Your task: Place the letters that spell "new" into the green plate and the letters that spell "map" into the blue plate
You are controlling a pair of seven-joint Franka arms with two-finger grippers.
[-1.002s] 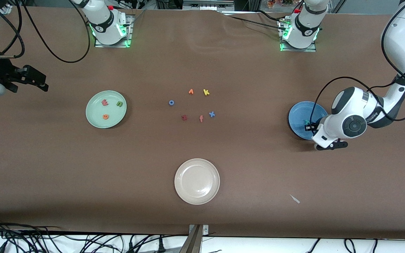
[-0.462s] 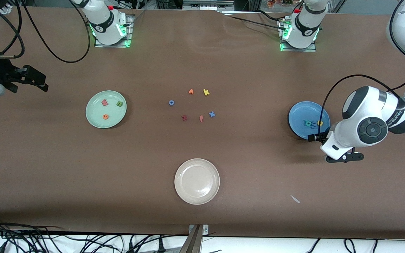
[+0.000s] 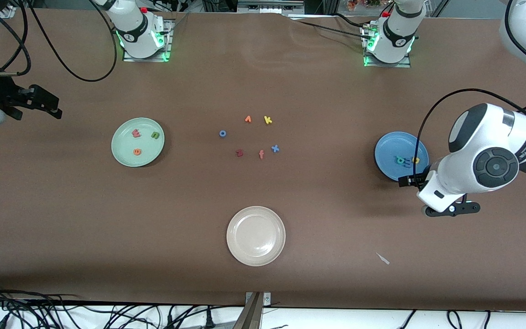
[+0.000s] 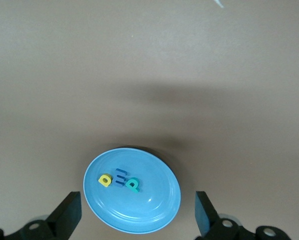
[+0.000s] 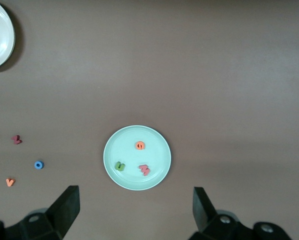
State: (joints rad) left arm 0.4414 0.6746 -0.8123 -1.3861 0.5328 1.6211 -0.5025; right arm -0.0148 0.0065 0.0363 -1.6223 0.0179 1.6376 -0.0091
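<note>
The green plate [image 3: 138, 142] holds the pinkish-red "w" [image 3: 136, 133], green "n" [image 3: 155, 135] and orange "e" [image 3: 137, 151]. In the right wrist view the same green plate [image 5: 157, 150] lies below my open, empty right gripper [image 5: 134, 200]. That right gripper [image 3: 46, 104] waits at the right arm's end of the table. The blue plate [image 3: 393, 146] holds teal "p" [image 3: 400, 160], light blue "m" [image 4: 120, 177] and yellow "a" [image 3: 416, 160] in a row. My left gripper [image 3: 451, 209] hangs open and empty over the table beside the blue plate [image 4: 154, 205].
A cream-white plate [image 3: 255, 236] sits nearer the front camera, mid-table. Loose letters lie in the middle: yellow "k" [image 3: 268, 120], blue "o" [image 3: 222, 133], dark red "z" [image 3: 239, 153], orange "v" [image 3: 261, 154], blue "x" [image 3: 275, 148]. A white scrap [image 3: 383, 258] lies on the table.
My left gripper opened and drew off the blue plate toward the left arm's end, uncovering the letters in it. The right arm has not moved.
</note>
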